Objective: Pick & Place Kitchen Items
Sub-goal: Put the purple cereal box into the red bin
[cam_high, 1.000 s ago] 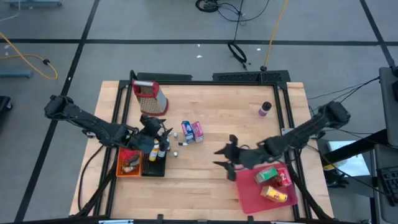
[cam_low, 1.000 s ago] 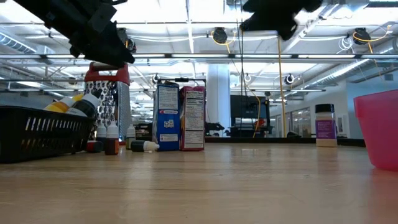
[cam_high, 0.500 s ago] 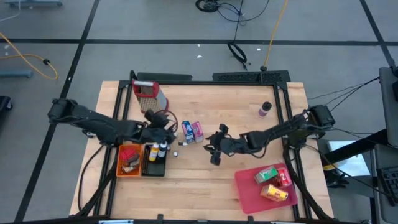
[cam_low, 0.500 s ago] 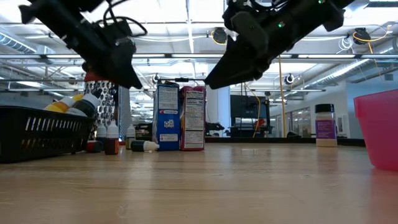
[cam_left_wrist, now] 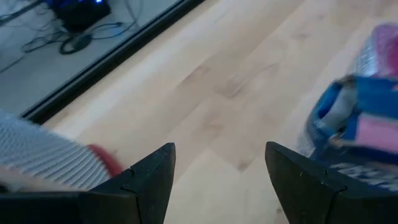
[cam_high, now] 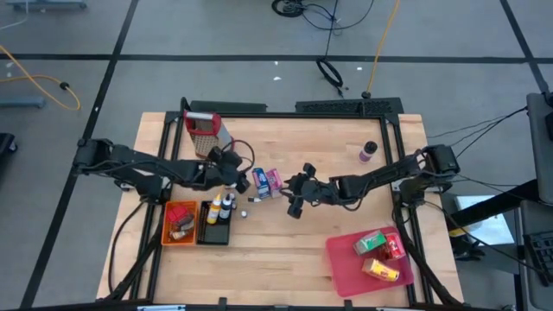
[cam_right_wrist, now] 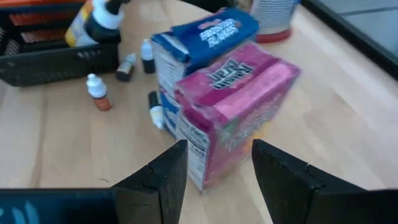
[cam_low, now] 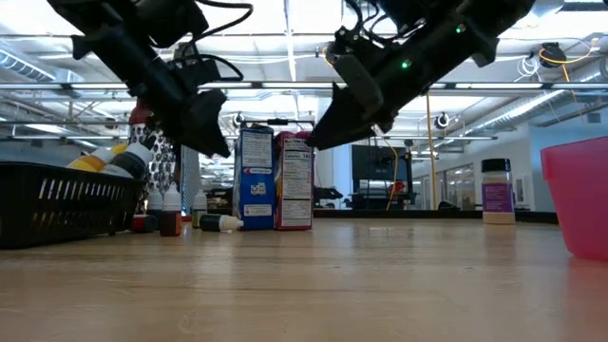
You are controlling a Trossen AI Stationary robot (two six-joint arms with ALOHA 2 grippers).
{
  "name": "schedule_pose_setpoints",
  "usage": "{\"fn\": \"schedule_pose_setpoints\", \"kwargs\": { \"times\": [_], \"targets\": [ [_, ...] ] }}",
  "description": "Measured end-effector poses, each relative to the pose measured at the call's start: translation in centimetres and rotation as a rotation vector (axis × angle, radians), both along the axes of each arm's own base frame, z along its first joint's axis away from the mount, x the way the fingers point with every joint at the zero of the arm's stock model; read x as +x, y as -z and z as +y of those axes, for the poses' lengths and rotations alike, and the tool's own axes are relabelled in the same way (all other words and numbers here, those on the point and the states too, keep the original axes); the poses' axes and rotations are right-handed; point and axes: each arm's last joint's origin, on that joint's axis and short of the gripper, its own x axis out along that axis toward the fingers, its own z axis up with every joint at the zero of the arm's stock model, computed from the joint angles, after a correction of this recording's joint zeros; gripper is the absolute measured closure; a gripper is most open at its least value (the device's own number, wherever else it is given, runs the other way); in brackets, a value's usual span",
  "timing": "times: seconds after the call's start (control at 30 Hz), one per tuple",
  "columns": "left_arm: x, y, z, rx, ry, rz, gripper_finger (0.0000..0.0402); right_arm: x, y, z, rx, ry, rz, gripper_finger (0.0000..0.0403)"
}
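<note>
A blue carton [cam_high: 259, 181] and a pink carton [cam_high: 274, 181] stand upright side by side on their bases at mid-table; they also show in the low view, blue [cam_low: 255, 178] and pink [cam_low: 295, 180]. Small bottles [cam_right_wrist: 99, 93] stand and lie on the wood beside them. My left gripper [cam_high: 239, 170] is open and empty just left of the blue carton [cam_left_wrist: 354, 130], above the table. My right gripper [cam_high: 294, 197] is open and empty just right of the pink carton [cam_right_wrist: 236, 99], its fingers pointing at it.
A red-topped grater [cam_high: 207, 134] stands at the back left. An orange basket [cam_high: 180, 223] and a black basket [cam_high: 216, 226] with bottles sit at the front left. A red tray [cam_high: 346, 268] with cartons lies at the front right. A black-capped jar [cam_high: 368, 152] stands at the far right.
My right gripper has come from beside the red tray toward the table's left and far edge, up to the pink carton. My left gripper has gone from above the baskets toward the right and far edge, up to the blue carton. The cartons have stayed put.
</note>
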Motion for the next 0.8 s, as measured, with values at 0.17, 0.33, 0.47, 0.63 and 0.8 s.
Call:
{"fn": "schedule_pose_setpoints", "kwargs": {
  "times": [0.17,0.33,0.47,0.63,0.8],
  "targets": [
    [0.5,-0.4,0.5,-0.005,0.044,-0.042,0.0149,1.0,1.0,-0.5,-0.016,-0.026,-0.033,0.0232],
    [0.5,-0.5,0.8,-0.012,0.054,-0.044,0.0149,1.6,1.6,-0.9,-0.030,-0.022,-0.054,0.0232],
    [0.6,-0.5,1.2,-0.015,0.044,-0.054,0.0149,1.9,2.3,-1.3,-0.030,-0.010,-0.055,0.0232],
    [1.4,-0.3,1.4,-0.029,0.107,-0.094,0.0149,2.3,2.6,-1.8,-0.032,0.005,-0.083,0.0234],
    [2.7,0.8,1.9,0.006,0.134,-0.096,0.0149,2.3,3.0,-2.0,-0.039,0.006,-0.071,0.0249]
  ]
}}
